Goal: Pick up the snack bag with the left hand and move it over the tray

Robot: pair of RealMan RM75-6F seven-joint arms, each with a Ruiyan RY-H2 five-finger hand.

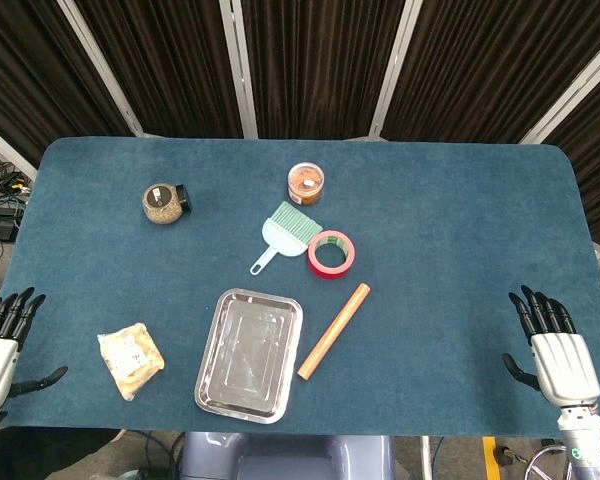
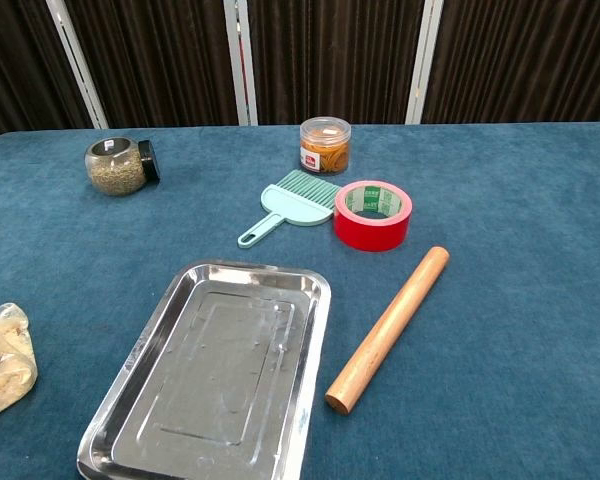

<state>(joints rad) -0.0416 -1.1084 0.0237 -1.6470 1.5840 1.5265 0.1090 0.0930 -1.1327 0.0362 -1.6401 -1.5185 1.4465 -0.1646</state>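
Note:
The snack bag (image 1: pixel 131 359) is a clear pouch of pale yellow snacks lying on the blue table near the front left; the chest view shows only part of the snack bag (image 2: pixel 2 362) at its left edge. Just right of it lies the empty steel tray (image 1: pixel 212 381), also large in the chest view as the tray (image 2: pixel 310 300). My left hand (image 1: pixel 2 345) hovers open at the table's left edge, well left of the bag, fingers spread. At the front right edge my right hand (image 1: pixel 552 345) is open too. Neither hand shows in the chest view.
A wooden rolling pin (image 1: pixel 334 331) lies right of the tray. Behind it are a red tape roll (image 1: pixel 331 253), a mint-green hand brush (image 1: pixel 283 233), an orange-filled jar (image 1: pixel 305 184) and a tipped jar of grains (image 1: pixel 164 203) at the back left.

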